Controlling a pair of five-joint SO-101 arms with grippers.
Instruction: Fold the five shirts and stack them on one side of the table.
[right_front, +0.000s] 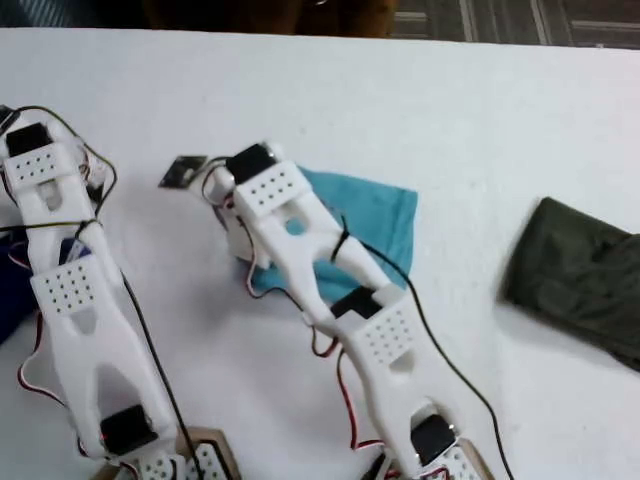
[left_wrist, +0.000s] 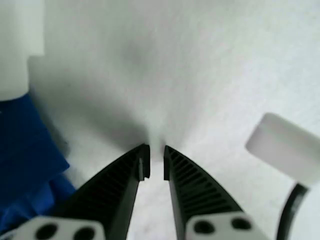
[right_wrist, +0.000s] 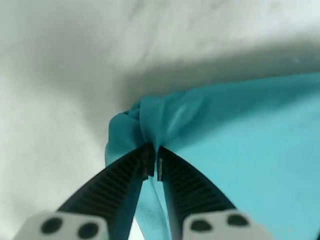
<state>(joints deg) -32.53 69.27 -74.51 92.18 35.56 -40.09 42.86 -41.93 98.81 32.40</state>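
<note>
While the right hand (right_wrist: 153, 161) pinches the teal shirt (right_wrist: 240, 145), the left hand (left_wrist: 155, 160) is closed on nothing. A blue shirt (left_wrist: 27, 165) lies beside it.

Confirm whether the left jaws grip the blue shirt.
No, the jaws of the left gripper hold nothing; the blue shirt lies beside them.

White table (right_front: 470, 120), dark floor (right_front: 500, 18) beyond it

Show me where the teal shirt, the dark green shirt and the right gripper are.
teal shirt (right_front: 385, 215), high view, flat part beside the arm.
dark green shirt (right_front: 580, 275), high view, middle of the cloth.
right gripper (right_wrist: 153, 162), right wrist view, between the fingertips, at the pinched teal cloth.
</note>
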